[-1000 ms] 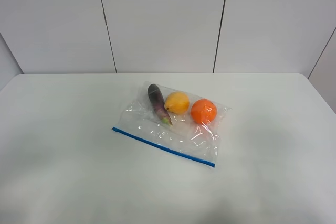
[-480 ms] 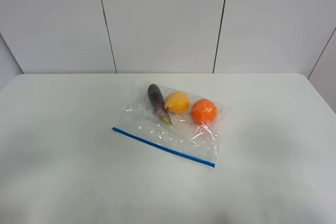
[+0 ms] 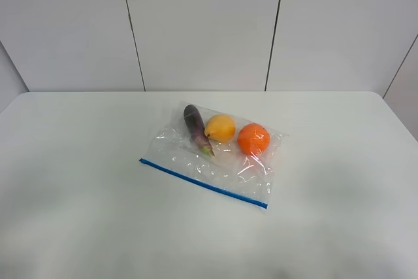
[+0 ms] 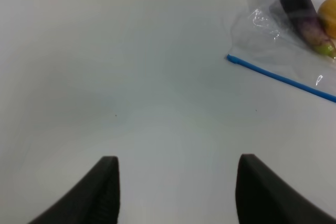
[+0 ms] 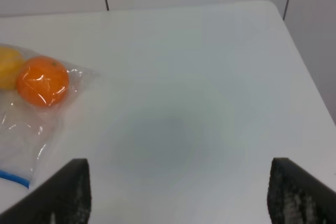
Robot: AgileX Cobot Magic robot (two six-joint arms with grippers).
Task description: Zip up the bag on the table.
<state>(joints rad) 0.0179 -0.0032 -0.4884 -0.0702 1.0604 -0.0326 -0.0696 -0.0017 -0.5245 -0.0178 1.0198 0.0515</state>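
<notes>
Bag (image 3: 212,155) lies apart from both spread end effectors (image 4: 176,192) (image 5: 178,195).

The clear crinkly bag (image 3: 212,155) lies flat near the middle of the white table (image 3: 78,161). Its blue zipper strip (image 3: 202,183) runs along the near edge. An eggplant (image 3: 196,127), yellow fruit (image 3: 220,127) and orange (image 3: 253,138) sit inside, along the far edge.

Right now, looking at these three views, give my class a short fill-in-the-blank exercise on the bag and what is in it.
1. The zipper strip along the bag's near edge is coloured ____.
2. Between the eggplant and the orange lies a ____ fruit.
3. The bag lies on a ____ table.
4. The left gripper's jaws stand ____.

Missing words: blue; yellow; white; open
</notes>
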